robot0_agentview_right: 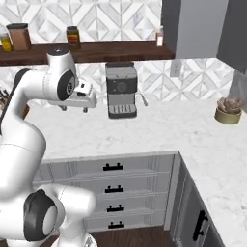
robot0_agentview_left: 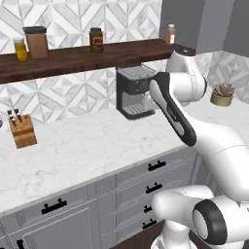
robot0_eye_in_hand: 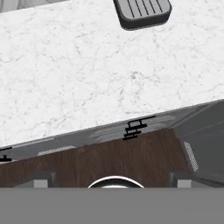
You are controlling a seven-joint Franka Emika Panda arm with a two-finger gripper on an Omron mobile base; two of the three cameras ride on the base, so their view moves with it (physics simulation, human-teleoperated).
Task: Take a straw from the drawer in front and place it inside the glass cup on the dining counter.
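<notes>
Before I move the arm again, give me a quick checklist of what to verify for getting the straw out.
1. End effector open: ok, fingers spread wide.
2. End effector empty: ok, nothing between the fingers.
3. Drawer open: not ok, every front in the stack sits flush and shut.
4. End effector at the drawer handle: not ok, it hovers above the counter, higher than the handle.
5. Clear of the coffee machine: ok, it stands apart from the end effector.
6. Straw located: cannot tell while the drawer is shut.
</notes>
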